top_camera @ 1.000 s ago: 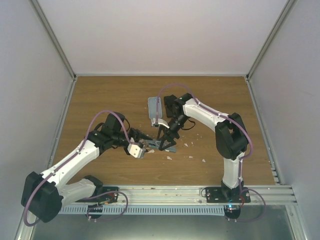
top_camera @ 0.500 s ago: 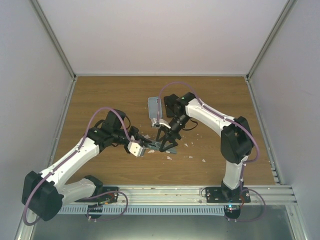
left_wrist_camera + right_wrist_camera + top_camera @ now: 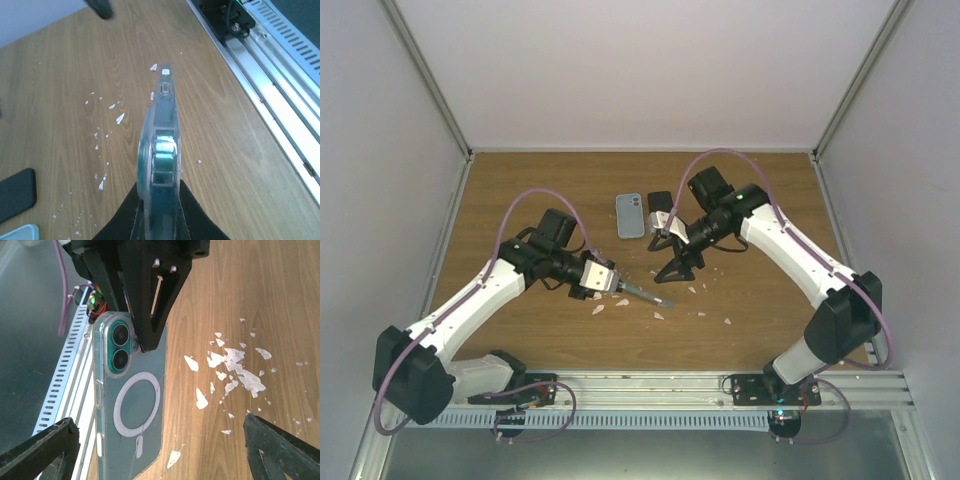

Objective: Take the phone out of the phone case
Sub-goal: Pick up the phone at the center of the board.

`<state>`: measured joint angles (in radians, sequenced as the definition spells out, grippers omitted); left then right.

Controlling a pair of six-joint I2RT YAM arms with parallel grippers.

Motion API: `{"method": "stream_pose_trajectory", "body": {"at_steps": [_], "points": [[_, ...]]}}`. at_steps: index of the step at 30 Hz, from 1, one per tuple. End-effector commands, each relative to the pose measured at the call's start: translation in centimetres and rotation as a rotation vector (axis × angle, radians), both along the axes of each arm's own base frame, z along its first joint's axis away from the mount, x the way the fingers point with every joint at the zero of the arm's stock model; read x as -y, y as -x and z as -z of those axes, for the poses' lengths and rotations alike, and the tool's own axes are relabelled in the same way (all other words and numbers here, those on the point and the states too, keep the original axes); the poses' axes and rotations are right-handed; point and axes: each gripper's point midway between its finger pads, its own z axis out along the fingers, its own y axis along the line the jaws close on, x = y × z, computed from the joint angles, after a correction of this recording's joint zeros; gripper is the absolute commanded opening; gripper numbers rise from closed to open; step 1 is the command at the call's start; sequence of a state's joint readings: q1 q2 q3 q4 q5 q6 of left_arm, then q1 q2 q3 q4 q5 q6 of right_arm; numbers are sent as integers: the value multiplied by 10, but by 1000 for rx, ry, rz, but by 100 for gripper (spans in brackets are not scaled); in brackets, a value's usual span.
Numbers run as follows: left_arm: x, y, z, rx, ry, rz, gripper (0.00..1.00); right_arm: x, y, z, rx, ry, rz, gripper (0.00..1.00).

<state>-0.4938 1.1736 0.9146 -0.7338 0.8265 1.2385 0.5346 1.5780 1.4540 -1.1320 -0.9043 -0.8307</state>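
A teal phone in a clear case (image 3: 648,294) with a white ring on its back is held by its camera end in my left gripper (image 3: 620,287), well above the table. The left wrist view shows it edge-on (image 3: 159,130) between the shut fingers (image 3: 120,215). My right gripper (image 3: 666,258) is wide open and empty, above and to the right of the phone without touching it. In the right wrist view the cased phone (image 3: 131,405) lies between the spread fingertips (image 3: 42,450), with the left gripper's black fingers on its top end.
A light blue phone-shaped piece (image 3: 630,215) and a black one (image 3: 660,208) lie flat at mid-table behind the grippers. White flakes (image 3: 698,292) are scattered on the wood. The metal rail (image 3: 720,385) runs along the near edge.
My right gripper has let go of the phone, opened and drawn back up and to the right. The left gripper still holds the cased phone and has stayed nearly in place.
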Motion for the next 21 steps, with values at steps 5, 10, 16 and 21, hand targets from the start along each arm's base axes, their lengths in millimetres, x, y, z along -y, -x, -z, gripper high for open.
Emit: {"method": "stream_pose_trajectory", "body": {"at_steps": [5, 10, 16, 21], "points": [[14, -22, -30, -190, 61, -88, 0, -3, 0, 30, 42, 102, 88, 81], [17, -30, -32, -231, 58, -113, 0, -10, 2, 39, 43, 140, 97, 67], [17, -37, -29, -266, 49, -144, 0, -14, -4, 46, 62, 159, 126, 51], [15, -44, -32, -327, 62, -167, 1, -13, -8, 51, 87, 179, 149, 37]]}}
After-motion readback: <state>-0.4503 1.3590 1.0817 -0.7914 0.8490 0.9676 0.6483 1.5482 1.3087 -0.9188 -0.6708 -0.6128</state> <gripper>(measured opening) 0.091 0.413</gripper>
